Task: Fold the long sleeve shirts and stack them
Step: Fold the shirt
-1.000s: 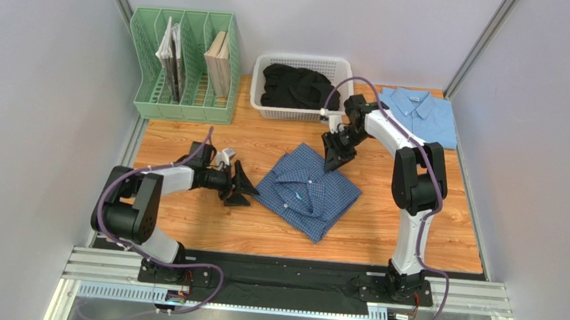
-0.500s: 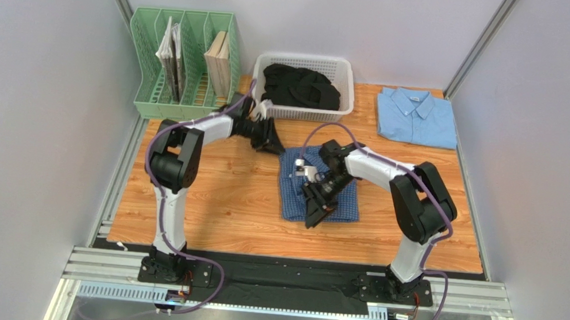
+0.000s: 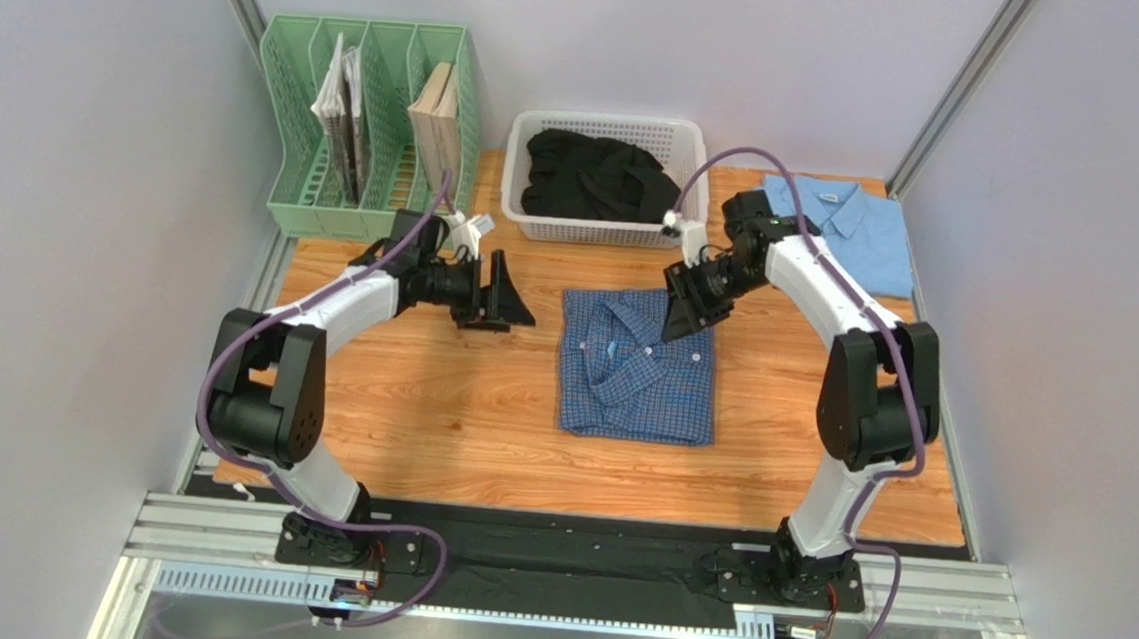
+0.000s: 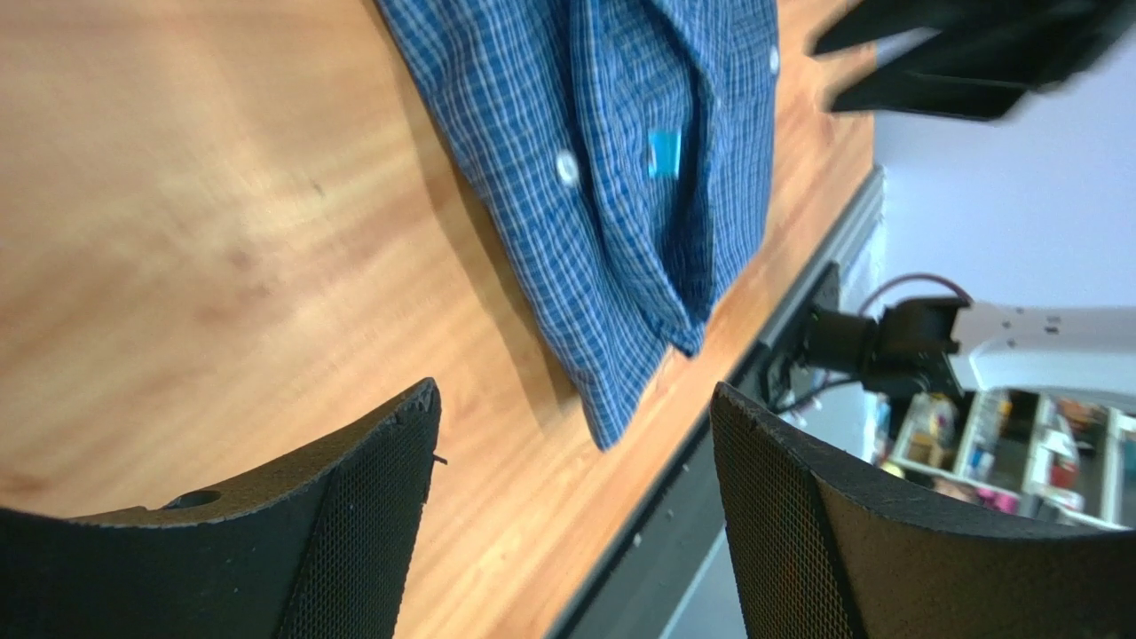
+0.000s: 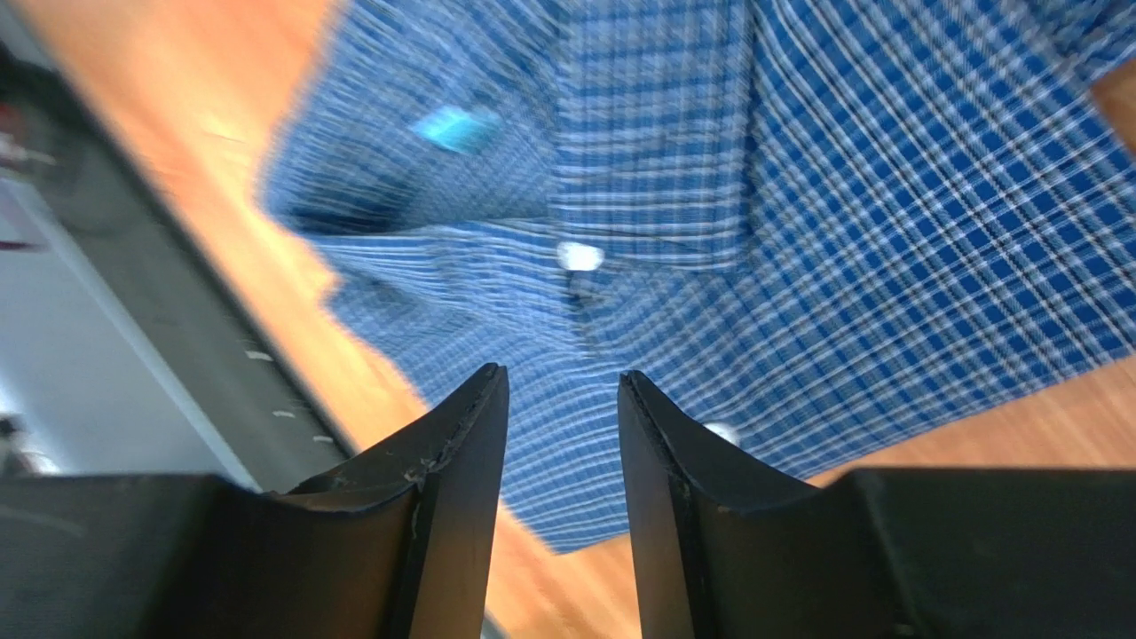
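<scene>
- Pale grey walls close round a wooden table [image 3: 417, 429] that fills the middle of the top view.
- Two shirts lie on it, well apart.
  - One dark blue checked button-up shirt [image 3: 631, 392] lies folded flat at the centre, collar uppermost.
  - One plain light blue collared shirt [image 3: 867, 243] lies folded at the upper right.
- Two arms are in view.
  - Left gripper [image 3: 517, 292] hangs left of the checked shirt, jaws spread wide and empty.
  - Right gripper [image 3: 678, 327] is over that shirt's upper right corner, jaws a narrow gap apart with nothing between them.
  - The right arm crosses the light blue shirt's left edge.
- One green plastic file rack [image 3: 364, 220] stands at the upper left and holds two bundles of books.
- One white mesh basket [image 3: 597, 228] beside the rack holds crumpled black cloth [image 3: 601, 172].
</scene>
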You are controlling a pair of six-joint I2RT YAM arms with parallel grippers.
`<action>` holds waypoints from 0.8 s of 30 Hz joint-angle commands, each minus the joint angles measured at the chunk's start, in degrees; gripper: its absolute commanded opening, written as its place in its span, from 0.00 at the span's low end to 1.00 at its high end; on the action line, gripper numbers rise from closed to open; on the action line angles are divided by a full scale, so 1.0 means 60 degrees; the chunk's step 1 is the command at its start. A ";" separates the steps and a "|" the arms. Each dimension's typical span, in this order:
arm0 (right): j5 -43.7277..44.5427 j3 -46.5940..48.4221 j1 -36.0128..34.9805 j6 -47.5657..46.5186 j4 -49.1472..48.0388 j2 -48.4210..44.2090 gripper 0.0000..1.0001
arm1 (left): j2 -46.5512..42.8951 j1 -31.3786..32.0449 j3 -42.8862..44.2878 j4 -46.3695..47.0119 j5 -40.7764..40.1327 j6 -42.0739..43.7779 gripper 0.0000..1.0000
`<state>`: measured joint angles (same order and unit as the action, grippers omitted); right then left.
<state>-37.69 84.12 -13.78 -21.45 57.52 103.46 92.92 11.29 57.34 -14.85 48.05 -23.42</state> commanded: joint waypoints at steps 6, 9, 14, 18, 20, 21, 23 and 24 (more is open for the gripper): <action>0.2239 -0.2910 -0.0865 -0.0560 -0.1162 0.0364 0.38 | -0.0825 -0.0606 -0.0315 0.0295 0.0590 -0.0506 0.81; 0.1524 -0.3209 -0.1934 0.0335 -0.1500 0.0510 0.38 | -0.0649 -0.0958 -0.0154 -0.0319 0.0488 -0.0433 0.80; -0.1492 -0.1382 -0.4497 0.2943 -0.1735 0.0935 0.43 | -0.0239 -0.1325 0.0169 -0.1536 0.0180 0.0224 0.74; -0.2917 0.0129 -0.4473 0.3502 -0.1632 0.0103 0.52 | 0.0083 -0.1325 0.0958 -0.3028 0.0180 0.1701 0.72; -0.2262 0.0175 -0.3522 0.3038 -0.1559 -0.0191 0.53 | 0.0171 -0.1325 0.1078 -0.3368 -0.0083 0.2114 0.72; -0.1837 0.0175 -0.3185 0.2714 -0.1443 -0.0294 0.51 | 0.0201 -0.1325 0.1005 -0.3427 -0.0127 0.2319 0.71; -0.0635 0.0175 -0.2437 0.1895 -0.0990 -0.0193 0.49 | 0.0448 -0.1310 0.0932 -0.3428 -0.0070 0.2394 0.70; -0.0211 0.0088 -0.2275 0.1238 -0.0944 -0.0004 0.49 | 0.0581 -0.1267 0.0931 -0.3501 -0.0040 0.2482 0.69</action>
<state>-47.31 84.36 -35.94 -6.31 48.95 103.72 94.04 3.31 61.78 -31.00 47.92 -14.74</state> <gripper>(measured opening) 0.500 0.702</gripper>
